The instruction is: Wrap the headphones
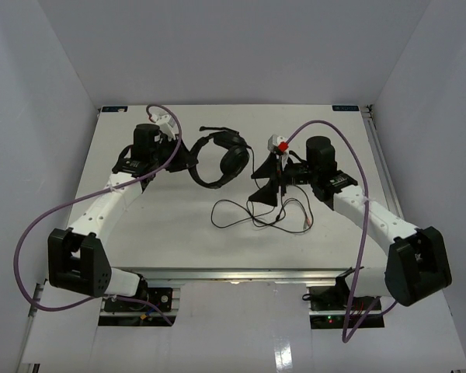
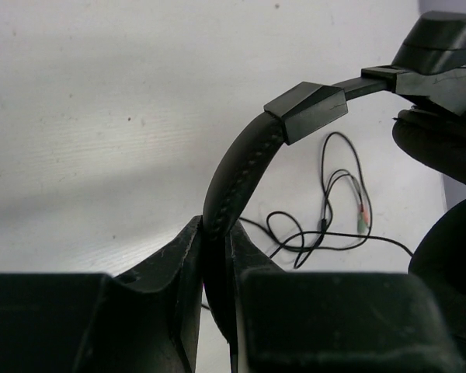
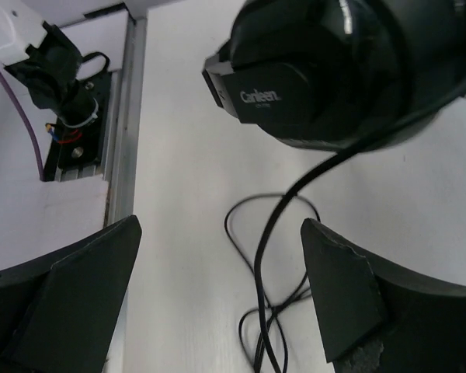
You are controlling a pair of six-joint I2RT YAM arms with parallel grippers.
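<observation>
The black headphones are held up near the middle of the white table. My left gripper is shut on their padded headband, whose strip runs down between the two black fingers. The earcups hang to the right of that grip. In the right wrist view one earcup marked "Canleen" fills the top. Its thin black cord drops between my right gripper's wide-open fingers, touching neither. The rest of the cord lies in loose loops on the table below.
Purple arm cables arc over both arms. A metal rail runs along the table's edge, with a black and white fitting beyond it. White walls close in the table on three sides.
</observation>
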